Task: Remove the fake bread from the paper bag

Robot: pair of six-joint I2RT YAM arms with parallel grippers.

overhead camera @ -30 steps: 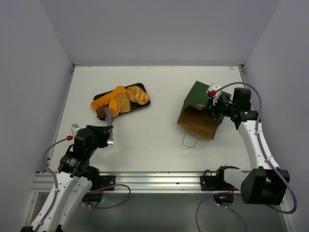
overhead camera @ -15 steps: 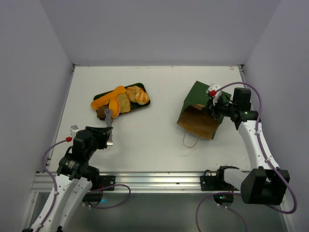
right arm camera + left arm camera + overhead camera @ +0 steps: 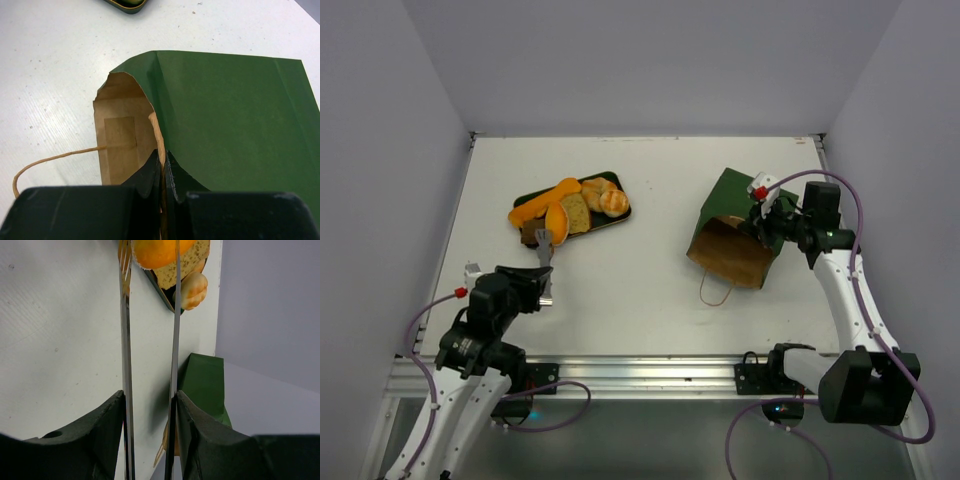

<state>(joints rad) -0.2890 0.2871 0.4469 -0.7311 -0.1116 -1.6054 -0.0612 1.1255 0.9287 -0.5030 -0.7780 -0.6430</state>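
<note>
Fake bread [image 3: 568, 209] lies heaped on the dark green tray [image 3: 620, 215] at left, just beyond the tongs in the spread left pincer [image 3: 546, 252]; across the counter [image 3: 640, 290], the right pincer [image 3: 163, 165] pinches the toppled, seemingly emptied paper bag [image 3: 735, 232] rim.

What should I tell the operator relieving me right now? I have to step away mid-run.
Left claw: open, holding tongs, just near of the dark green tray.
Right claw: shut on the rim of the paper bag, which lies on its side, mouth toward the arms.
Fake bread: piled on the tray.
Done: what shows of the bag's inside looks empty.
Left: check the bag's hidden depth, then release it.
</note>
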